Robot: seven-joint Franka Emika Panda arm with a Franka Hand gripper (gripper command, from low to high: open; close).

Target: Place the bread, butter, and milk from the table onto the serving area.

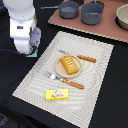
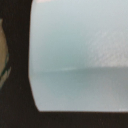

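Bread (image 1: 70,64) sits on the plate (image 1: 58,70) and butter (image 1: 57,94) lies flat on the serving area (image 1: 95,85). Milk (image 2: 80,55) fills the wrist view; the tool (image 1: 34,50) is open, not gripping it.

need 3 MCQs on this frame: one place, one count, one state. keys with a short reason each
1. Where is the bread?
A on the plate
B in a pot
C on the butter

2. How many grey pots are there?
A one
B two
C four

3. How does the butter lie?
A on edge
B flat, label up, on the mat
C on top of the bread

Key: 1 A, the loaf sits within the plate's rim; 2 B, two stand side by side at the top of the exterior view; 3 B, its yellow face and label show.
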